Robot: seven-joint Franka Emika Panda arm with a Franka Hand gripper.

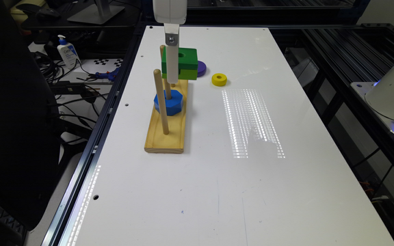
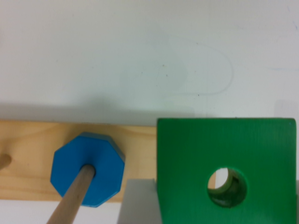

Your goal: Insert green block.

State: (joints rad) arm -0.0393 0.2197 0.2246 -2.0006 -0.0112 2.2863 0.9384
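White surface (image 1: 251, 188) first, glossy. On it, toward the exterior view's left, a long wooden base (image 1: 166, 138) with three upright pegs.

Then the green block (image 1: 183, 60) (image 2: 226, 154): up in the air over the base's far end, clamped in the end effector (image 1: 173, 77) by its flat sides, not threaded yet. Probably light, stiff and chunky, maybe a bit slick where painted. Nothing fragile. Flat side faces look like the right hold, keeping the centre hole free. Needs to stay level or could jam.

Blue block (image 1: 169, 102) (image 2: 88, 169) already down on the middle peg (image 1: 167, 90), close by. Far peg (image 1: 162, 48) just beside the green one, near peg (image 1: 161, 102) tall enough to snag on. Purple ring (image 1: 202, 68) and yellow ring (image 1: 219, 79) off the base, out of the way.
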